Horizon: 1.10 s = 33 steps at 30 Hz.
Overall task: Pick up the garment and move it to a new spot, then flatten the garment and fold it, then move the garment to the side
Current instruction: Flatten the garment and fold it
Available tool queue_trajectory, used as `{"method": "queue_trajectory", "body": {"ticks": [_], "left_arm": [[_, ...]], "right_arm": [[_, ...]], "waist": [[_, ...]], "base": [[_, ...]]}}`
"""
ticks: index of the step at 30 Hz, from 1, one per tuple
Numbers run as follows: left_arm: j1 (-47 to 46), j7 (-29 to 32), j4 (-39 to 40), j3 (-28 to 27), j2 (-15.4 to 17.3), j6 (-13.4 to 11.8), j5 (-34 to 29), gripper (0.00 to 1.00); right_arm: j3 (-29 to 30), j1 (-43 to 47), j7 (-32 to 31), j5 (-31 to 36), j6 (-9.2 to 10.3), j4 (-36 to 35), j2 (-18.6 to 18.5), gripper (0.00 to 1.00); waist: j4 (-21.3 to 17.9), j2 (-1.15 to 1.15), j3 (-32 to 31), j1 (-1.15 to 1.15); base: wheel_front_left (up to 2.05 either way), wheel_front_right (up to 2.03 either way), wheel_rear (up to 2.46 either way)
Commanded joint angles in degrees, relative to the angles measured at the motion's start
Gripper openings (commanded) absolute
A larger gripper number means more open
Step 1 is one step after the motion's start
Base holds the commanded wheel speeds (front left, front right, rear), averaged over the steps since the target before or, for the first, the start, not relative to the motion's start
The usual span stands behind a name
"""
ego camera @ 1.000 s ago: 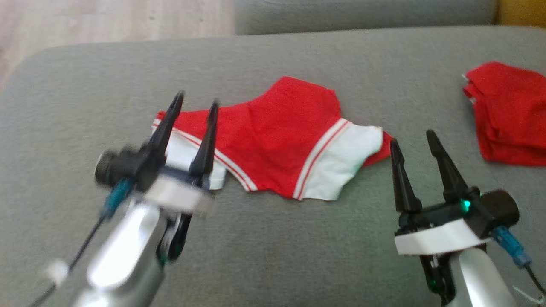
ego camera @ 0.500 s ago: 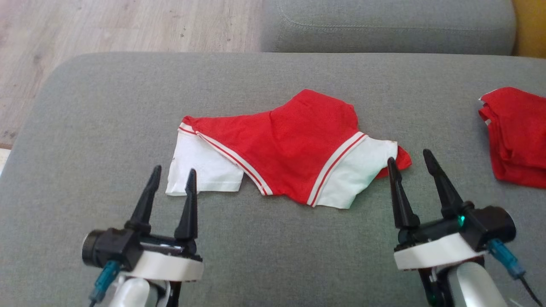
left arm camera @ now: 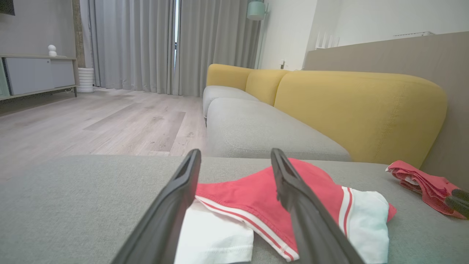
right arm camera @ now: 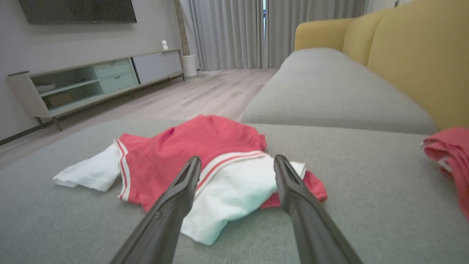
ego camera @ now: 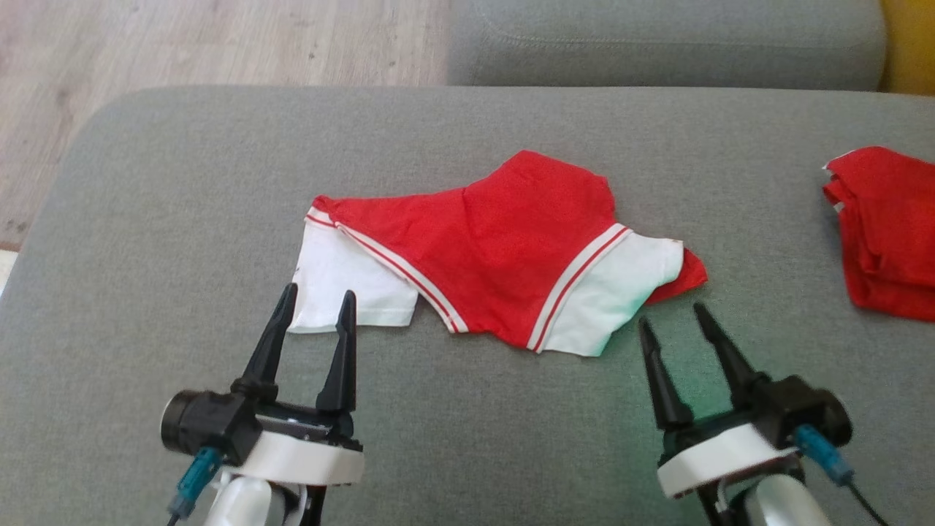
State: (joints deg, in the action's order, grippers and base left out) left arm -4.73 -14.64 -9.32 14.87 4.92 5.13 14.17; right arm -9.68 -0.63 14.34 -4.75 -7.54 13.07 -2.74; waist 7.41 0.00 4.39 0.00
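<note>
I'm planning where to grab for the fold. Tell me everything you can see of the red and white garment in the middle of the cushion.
The red and white garment is thin, soft-looking fabric: a red body with a white panel at each end, each bordered by striped trim. It lies rumpled on the grey cushion, a red corner poking out past the right panel. The left gripper and right gripper, both open, sit at its near edge without holding it.
</note>
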Motion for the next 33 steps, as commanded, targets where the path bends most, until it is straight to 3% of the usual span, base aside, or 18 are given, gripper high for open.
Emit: {"method": "queue_trajectory", "body": {"ticks": [1, 14, 24, 25, 26, 27, 33], "left_arm": [[-1.37, -0.36, 1.41, -2.4, 0.01, 0.25, -0.38, 1.0], [-3.28, -0.36, -0.29, -2.82, -1.56, 2.0, -1.34, 1.0], [-4.85, -0.36, -0.73, -1.58, -1.96, 2.29, -0.71, 1.0], [-4.86, -0.36, -0.78, -1.63, -1.97, 2.3, -0.68, 1.0], [-4.82, -0.36, -0.84, -1.71, -1.98, 2.31, -0.67, 1.0], [-4.76, -0.36, -0.94, -1.83, -1.99, 2.32, -0.68, 1.0], [-4.16, -0.36, -1.62, -2.81, -2.01, 2.34, -0.9, 1.0]], "right_arm": [[-1.82, -1.7, 0.16, 0.55, 0.05, -0.88, -0.14, 1.0], [-6.27, -6.88, -5.1, -2.2, 0.05, 10.68, -0.14, 1.0], [-6.73, -11.08, -7.06, -0.07, 0.05, 19.88, -0.14, 1.0], [-6.89, -11.4, -7.02, -0.13, 0.05, 20.42, -0.14, 0.93], [-7.04, -11.72, -6.88, -0.2, 0.05, 20.85, -0.14, 0.57], [-7.26, -12.04, -6.51, -0.16, 0.05, 21.1, -0.14, 0.0], [-8.62, -12.99, -3.54, -0.82, 0.05, 20.6, -0.14, 0.0]], "waist": [[0.36, 0.0, 0.49, 0.0], [3.96, 0.0, 4.39, 0.0], [7.13, 0.0, 5.68, 0.0], [7.28, 0.0, 5.68, 0.0], [7.38, 0.0, 5.64, 0.0], [7.41, 0.0, 5.54, 0.0], [6.68, 0.0, 4.03, 0.0]], "base": [[0.0, 0.0, 0.0], [0.0, 0.0, 0.0], [0.0, 0.0, 0.0], [0.0, 0.0, 0.0], [0.0, 0.0, 0.0], [0.0, 0.0, 0.0], [0.0, 0.0, 0.0]]}}
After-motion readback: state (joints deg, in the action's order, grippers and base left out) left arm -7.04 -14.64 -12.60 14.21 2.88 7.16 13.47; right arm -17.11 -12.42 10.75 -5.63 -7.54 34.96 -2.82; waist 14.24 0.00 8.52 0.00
